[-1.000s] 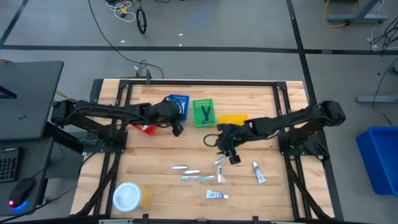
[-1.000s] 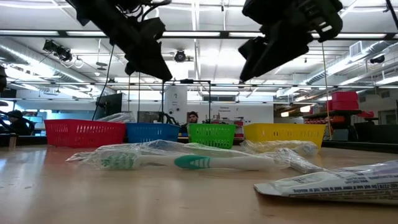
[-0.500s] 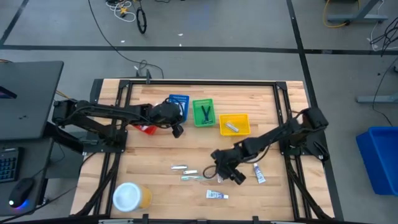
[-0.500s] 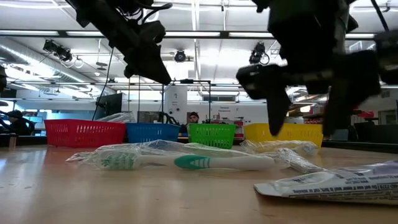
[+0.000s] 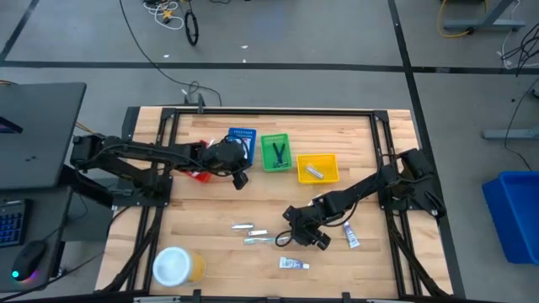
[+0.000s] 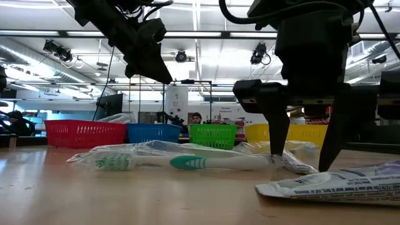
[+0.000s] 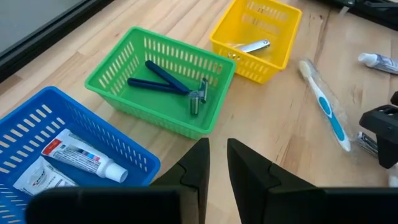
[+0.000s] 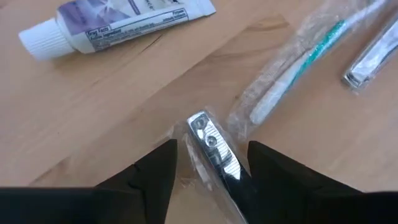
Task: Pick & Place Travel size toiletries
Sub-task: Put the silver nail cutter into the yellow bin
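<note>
- Wooden table underneath: my right gripper straddles the wrapped nail clipper, fingers spread.
- Slick wrap could let it squirt sideways toward the toothbrush.
- My left gripper waits near the green bin, fingers nearly together.

Little legible text: most printing on the toothpaste tubes is unreadable.

Wooden table: toiletries, bins, jar
</note>
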